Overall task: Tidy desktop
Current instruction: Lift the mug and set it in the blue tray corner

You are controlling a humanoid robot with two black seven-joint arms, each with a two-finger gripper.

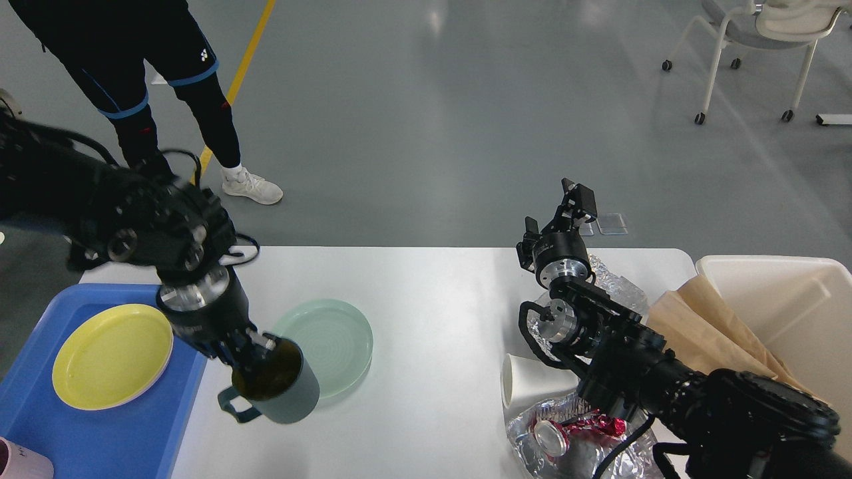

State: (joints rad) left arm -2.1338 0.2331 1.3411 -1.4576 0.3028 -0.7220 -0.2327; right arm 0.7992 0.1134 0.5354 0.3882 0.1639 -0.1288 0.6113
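The desktop (pixel 432 299) is a wide white tabletop. My left gripper (pixel 256 352) is shut on the rim of a dark green mug (pixel 276 389). It holds the mug tilted, over the table at the near left edge of a pale green plate (pixel 333 339). The mug's handle (pixel 229 406) points to the lower left. My right gripper (pixel 558 211) is held above the table's far right edge, with its fingers apart and nothing between them.
A blue tray (pixel 100 432) at the left holds a yellow plate (pixel 110 356) and a pink cup (pixel 20 462). A tipped paper cup (pixel 526 382), crumpled foil (pixel 619 289) and foil with a red can (pixel 572 432) lie under my right arm. A cream bin (pixel 799 299) holds brown paper (pixel 705 326). A person (pixel 153 80) stands beyond the table.
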